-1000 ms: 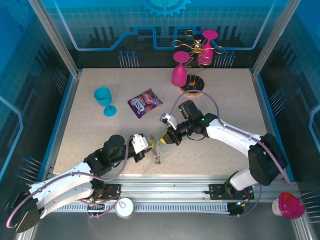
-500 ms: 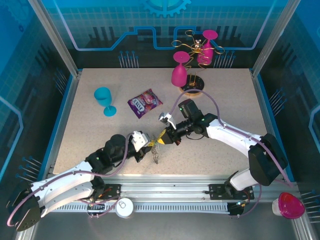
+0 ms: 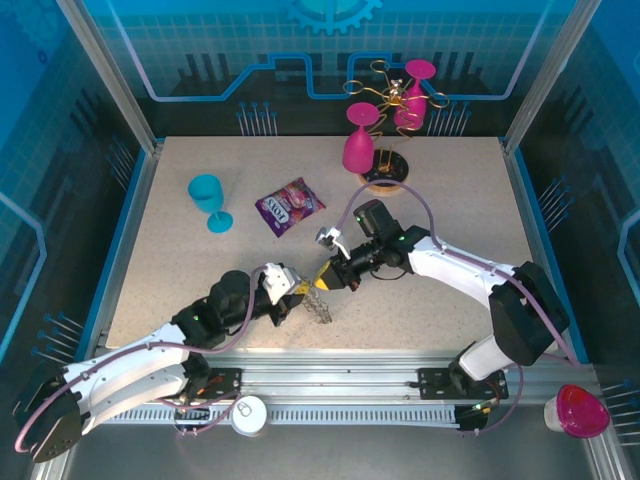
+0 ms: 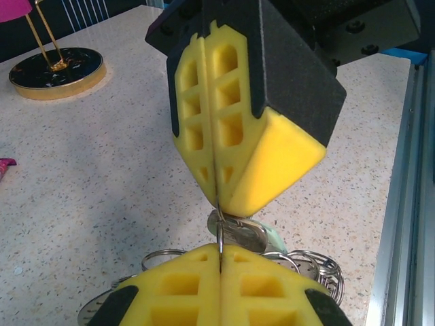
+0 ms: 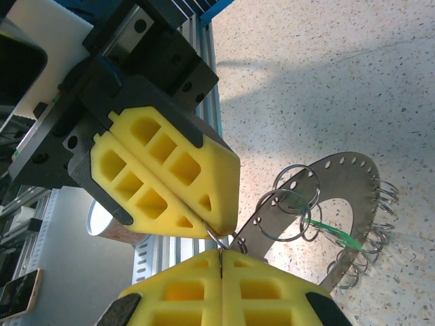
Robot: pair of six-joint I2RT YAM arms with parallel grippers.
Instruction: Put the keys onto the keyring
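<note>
In the top view my left gripper [image 3: 293, 293] and right gripper [image 3: 328, 279] meet tip to tip above the table's near middle, and the keyring [image 3: 321, 309] hangs just below them. In the left wrist view my left gripper [image 4: 221, 257] is shut on a small wire loop [image 4: 221, 234] that runs up into the seam of the right gripper's fingers [image 4: 238, 136]. A key with a pale green head [image 4: 272, 239] hangs behind that loop. In the right wrist view my right gripper [image 5: 221, 255] is shut on the same loop, beside the silver perforated keyring [image 5: 340, 193]. A bright green key [image 5: 334, 235] dangles from it.
A purple snack packet [image 3: 290, 206] and a blue glass [image 3: 208, 200] stand at the back left. Pink glasses [image 3: 359, 148] hang on a rack with a round base [image 3: 386, 178] at the back. A can [image 3: 250, 413] and a pink cup [image 3: 578, 411] sit off the table's front.
The two grippers have closed the gap between them and now touch at the tips. The keyring has shifted slightly right under them.
</note>
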